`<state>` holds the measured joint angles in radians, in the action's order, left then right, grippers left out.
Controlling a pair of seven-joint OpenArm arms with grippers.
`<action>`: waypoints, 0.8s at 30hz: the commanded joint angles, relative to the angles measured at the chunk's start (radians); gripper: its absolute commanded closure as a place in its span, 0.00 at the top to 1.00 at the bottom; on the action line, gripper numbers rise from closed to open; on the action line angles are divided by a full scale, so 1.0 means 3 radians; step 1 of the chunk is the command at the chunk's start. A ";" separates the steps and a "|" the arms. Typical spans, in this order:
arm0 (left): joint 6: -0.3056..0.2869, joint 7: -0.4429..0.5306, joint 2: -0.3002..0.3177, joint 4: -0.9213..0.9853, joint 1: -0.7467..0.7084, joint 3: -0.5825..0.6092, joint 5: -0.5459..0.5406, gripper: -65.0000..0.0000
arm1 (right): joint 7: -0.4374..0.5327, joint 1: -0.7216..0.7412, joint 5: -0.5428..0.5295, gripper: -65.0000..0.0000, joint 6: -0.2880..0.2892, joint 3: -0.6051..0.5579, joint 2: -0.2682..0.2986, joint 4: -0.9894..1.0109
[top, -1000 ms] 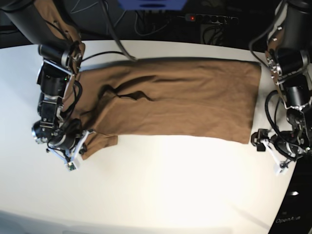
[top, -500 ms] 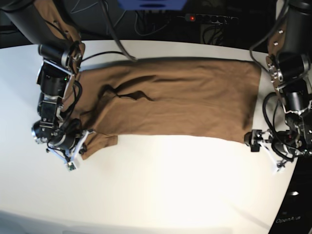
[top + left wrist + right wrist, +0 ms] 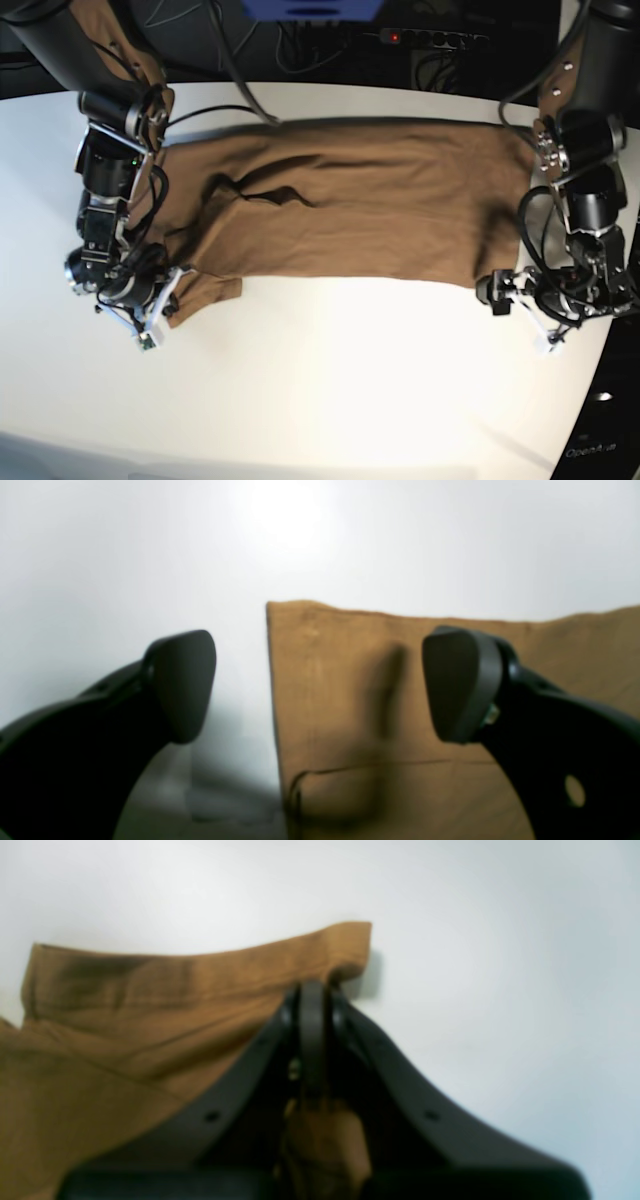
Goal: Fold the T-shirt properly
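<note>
Left tool (image 3: 320,685) advanced, T-shirt (image 3: 350,205) corner hidden

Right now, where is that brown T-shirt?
In the base view the T-shirt lies spread across the far half of the white table, between the two arms.

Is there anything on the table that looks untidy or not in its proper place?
Yes. The T-shirt does not lie flat: near the collar the cloth is wrinkled and bunched, and part of it lies under the arm on the base view's left. The right gripper pinches a corner there, lifting it.
</note>
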<state>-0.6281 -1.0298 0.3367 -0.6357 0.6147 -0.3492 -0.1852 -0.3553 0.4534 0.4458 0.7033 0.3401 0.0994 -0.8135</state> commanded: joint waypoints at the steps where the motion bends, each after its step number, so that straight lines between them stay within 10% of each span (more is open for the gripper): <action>1: -0.0016 -0.0007 -0.0030 -0.0042 0.0091 0.0001 -0.0025 0.99 | -0.0439 -0.0061 0.0307 0.02 -0.0017 -0.0006 0.0019 0.0044; 7: -0.0016 -0.0007 -0.0122 -0.0042 0.0091 0.0006 -0.0025 0.97 | -0.0439 -0.0061 0.0307 0.02 -0.0017 -0.0006 0.0024 0.0044; 24: -0.0016 0.0003 -0.0117 -0.0042 0.0066 0.0001 -0.0025 0.30 | -0.0439 -0.0056 0.0307 0.02 -0.0017 -0.0006 0.0014 0.0044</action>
<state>-0.6308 -1.0317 0.2909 -0.6361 0.6079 -0.3489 -0.1825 -0.3550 0.4534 0.4454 0.7029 0.3397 0.0990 -0.8135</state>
